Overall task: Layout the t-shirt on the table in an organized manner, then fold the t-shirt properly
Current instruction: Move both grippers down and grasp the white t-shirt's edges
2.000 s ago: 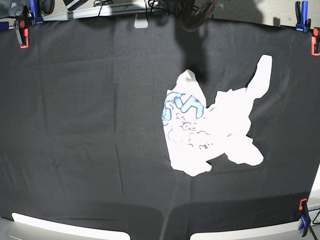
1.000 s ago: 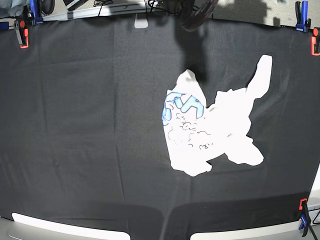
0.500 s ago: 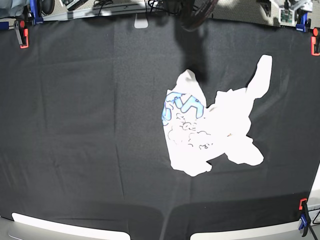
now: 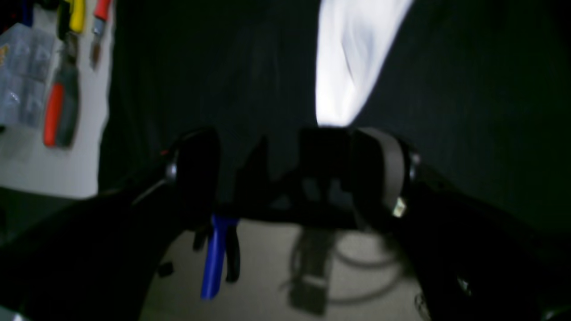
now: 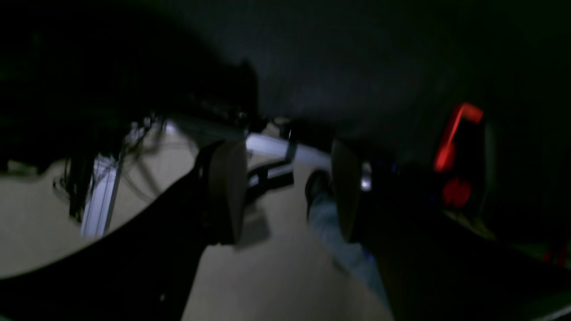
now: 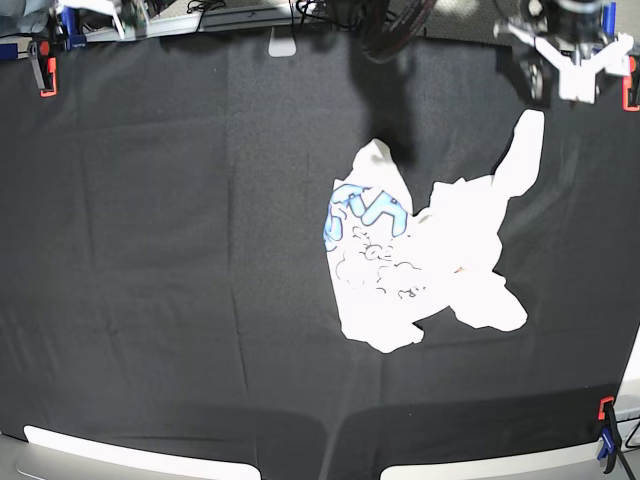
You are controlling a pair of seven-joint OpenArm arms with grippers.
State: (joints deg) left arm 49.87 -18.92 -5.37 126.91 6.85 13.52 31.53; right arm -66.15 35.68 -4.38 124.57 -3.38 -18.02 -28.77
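The t-shirt (image 6: 430,255) lies crumpled right of the middle of the table (image 6: 180,250), blue print showing on its left part and one white strip (image 6: 525,150) reaching up to the far right. My left gripper (image 6: 558,78) hangs open just above that strip's tip; in the left wrist view the strip (image 4: 352,58) runs ahead of the spread gripper (image 4: 285,165), untouched. My right gripper (image 6: 130,14) shows only partly at the far left corner. In the right wrist view it (image 5: 285,196) is open and empty over the table's edge.
Red and blue clamps (image 6: 44,70) (image 6: 606,440) hold the black cloth at the corners. A red clamp (image 5: 455,138) sits close beside the right gripper. Below the left gripper are a blue clamp (image 4: 216,258) and, off the cloth, hand tools (image 4: 58,111).
The left arm has come into view at the far right and now hangs over the shirt's upper strip. The right arm has appeared at the far left corner. The shirt has not moved.
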